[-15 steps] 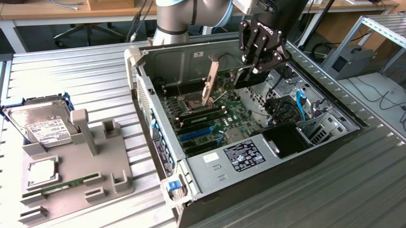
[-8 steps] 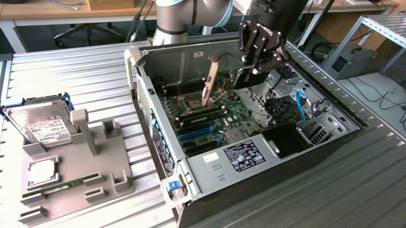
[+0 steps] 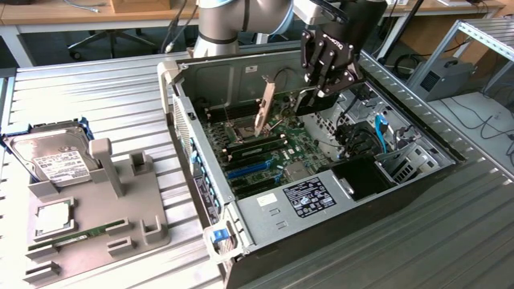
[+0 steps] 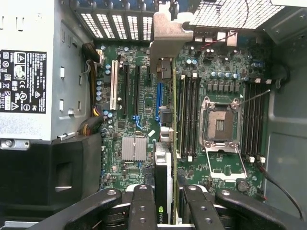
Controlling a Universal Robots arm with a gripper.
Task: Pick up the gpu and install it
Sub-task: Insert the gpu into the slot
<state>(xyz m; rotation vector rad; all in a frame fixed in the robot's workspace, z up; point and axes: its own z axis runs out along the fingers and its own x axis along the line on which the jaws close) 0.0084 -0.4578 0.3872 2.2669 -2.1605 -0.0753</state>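
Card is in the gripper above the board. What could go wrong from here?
The thin black gpu card, clamped edge-on in the gripper, looks offset from the blue expansion slot toward the black memory slots; lowered off-line, it may strike them.
Its silvery metal bracket sits close to the perforated rear wall of the case and might snag.
The open processor socket nearby is exposed to a dropped card.

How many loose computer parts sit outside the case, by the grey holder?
3: hard drive farthest back, silvery square chip in the middle, green memory stick nearest the camera. None seems hidden.
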